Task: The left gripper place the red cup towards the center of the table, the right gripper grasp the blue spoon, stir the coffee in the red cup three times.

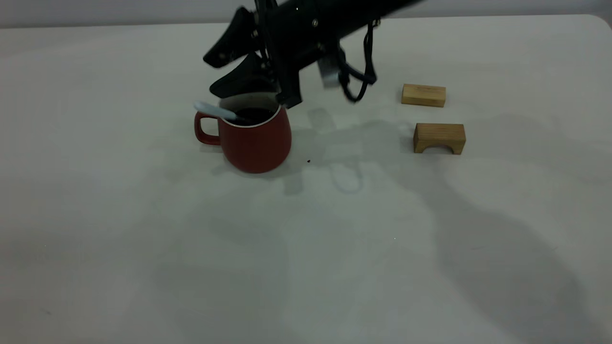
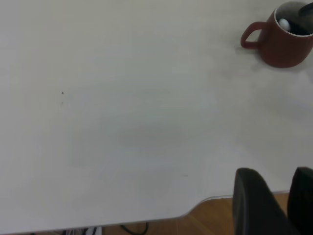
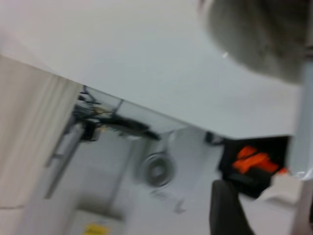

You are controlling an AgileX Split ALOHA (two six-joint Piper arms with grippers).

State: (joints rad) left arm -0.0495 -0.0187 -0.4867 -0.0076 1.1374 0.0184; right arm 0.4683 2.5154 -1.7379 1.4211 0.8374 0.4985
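Note:
The red cup (image 1: 253,138) stands upright on the table (image 1: 143,239), left of its middle, with dark coffee (image 1: 253,116) inside. The blue spoon (image 1: 215,111) rests in the cup, its bowl in the coffee and its pale handle sticking out over the rim above the loop handle. My right gripper (image 1: 213,74) hovers just above the cup's rim, open, its fingers spread and off the spoon. My left gripper (image 2: 287,196) sits back by the table's edge, far from the cup (image 2: 286,46), partly open. It does not show in the exterior view.
Two wooden blocks lie to the right of the cup: a flat one (image 1: 423,95) and an arched one (image 1: 439,137). A tiny dark speck (image 1: 309,161) sits just right of the cup. Black cables (image 1: 366,71) hang from the right arm.

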